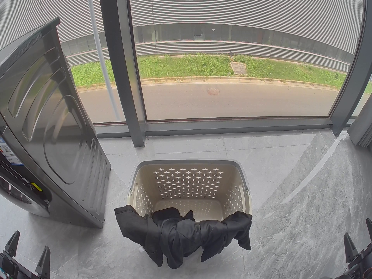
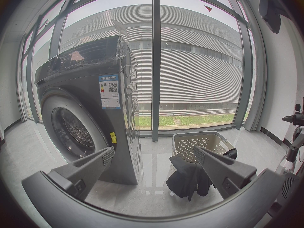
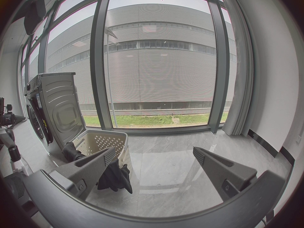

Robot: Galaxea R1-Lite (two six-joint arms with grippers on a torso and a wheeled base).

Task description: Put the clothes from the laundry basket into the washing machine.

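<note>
Left pincer (image 2: 153,149), right pincer (image 3: 153,149) gape wide; clothes (image 1: 182,233) (black) overhang laundry basket (image 1: 188,183) rim.

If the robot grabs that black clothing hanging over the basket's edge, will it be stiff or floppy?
Probably floppy: the black clothing sags in folds over the near rim of the laundry basket, so it would likely droop from a grip. The basket looks thin-walled and holed, perhaps light, so a snagged pull might drag it.
</note>
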